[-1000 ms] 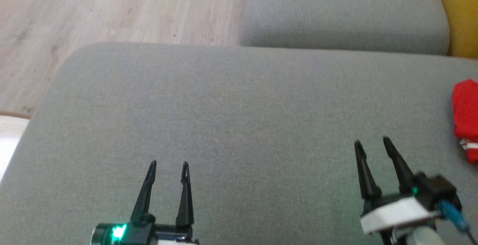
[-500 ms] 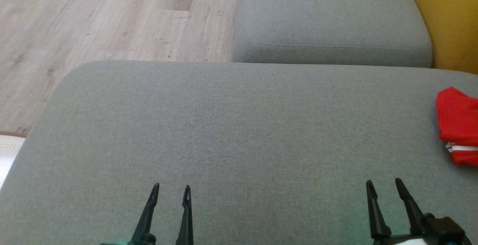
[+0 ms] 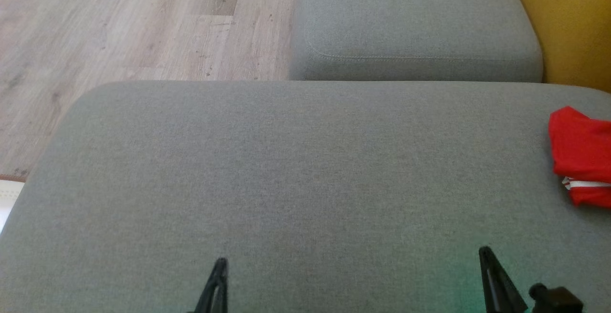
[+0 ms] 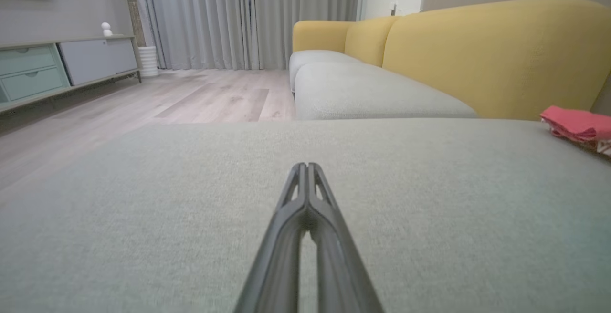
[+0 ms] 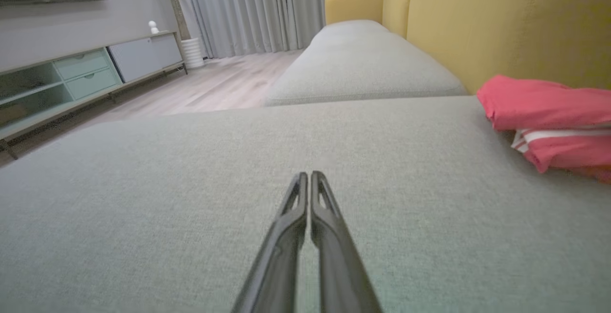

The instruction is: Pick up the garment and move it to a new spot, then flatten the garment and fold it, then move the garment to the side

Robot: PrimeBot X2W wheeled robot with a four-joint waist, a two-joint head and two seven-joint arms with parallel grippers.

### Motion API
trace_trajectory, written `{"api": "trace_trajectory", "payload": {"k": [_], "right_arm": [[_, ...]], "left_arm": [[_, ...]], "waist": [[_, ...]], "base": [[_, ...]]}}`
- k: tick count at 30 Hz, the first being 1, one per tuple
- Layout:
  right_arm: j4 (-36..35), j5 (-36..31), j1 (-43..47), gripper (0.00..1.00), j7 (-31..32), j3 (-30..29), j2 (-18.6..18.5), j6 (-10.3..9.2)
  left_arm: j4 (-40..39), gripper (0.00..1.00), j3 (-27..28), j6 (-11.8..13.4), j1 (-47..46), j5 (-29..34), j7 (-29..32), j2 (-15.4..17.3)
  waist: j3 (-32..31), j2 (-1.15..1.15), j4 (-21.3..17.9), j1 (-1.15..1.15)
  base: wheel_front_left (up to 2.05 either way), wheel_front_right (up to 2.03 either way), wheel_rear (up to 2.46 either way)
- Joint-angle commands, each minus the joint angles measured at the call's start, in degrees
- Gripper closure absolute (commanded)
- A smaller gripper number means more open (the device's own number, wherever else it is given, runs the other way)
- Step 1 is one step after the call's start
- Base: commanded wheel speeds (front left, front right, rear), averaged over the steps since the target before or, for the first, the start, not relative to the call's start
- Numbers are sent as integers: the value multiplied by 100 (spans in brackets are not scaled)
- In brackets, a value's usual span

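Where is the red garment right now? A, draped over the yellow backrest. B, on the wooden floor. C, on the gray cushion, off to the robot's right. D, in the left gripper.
C: the red garment lies on the gray cushion at the right edge of the head view, apart from the shut right gripper.

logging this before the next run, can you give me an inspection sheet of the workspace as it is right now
surface: grey cushion, smooth, no wrinkles visible.
job's things: red garment with a white stripe, lying in a compact pile at the cushion's right edge, apart from both grippers.
clutter: nothing seen.
grippers: left gripper shut, empty, low over the cushion; right gripper shut, empty, garment ahead to its right.
cables: nothing seen.
surroundings: second grey cushion, yellow sofa back, wooden floor, curtains, low cabinet.
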Motion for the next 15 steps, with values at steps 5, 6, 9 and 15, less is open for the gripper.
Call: {"api": "trace_trajectory", "payload": {"k": [5, 6, 9, 15], "right_arm": [[-90, 385, -72, 100, 63, -9, -20, 0], [-88, 457, -89, 100, 76, -10, -25, 0], [-80, 671, -140, 100, 114, -15, -37, 0], [-66, 1100, -239, 100, 192, -27, -59, -1]], "left_arm": [[-102, 100, 74, -39, -86, -396, 56, 23], [-95, 100, 88, -51, -102, -471, 68, 28], [-71, 100, 130, -87, -151, -692, 106, 41], [-16, 100, 215, -162, -252, -1135, 182, 64]], "waist": [[24, 0, -29, 0], [29, 0, -35, 0], [41, 0, -51, 0], [67, 0, -84, 0]], "base": [[0, 0, 0], [0, 0, 0], [0, 0, 0], [0, 0, 0]]}}
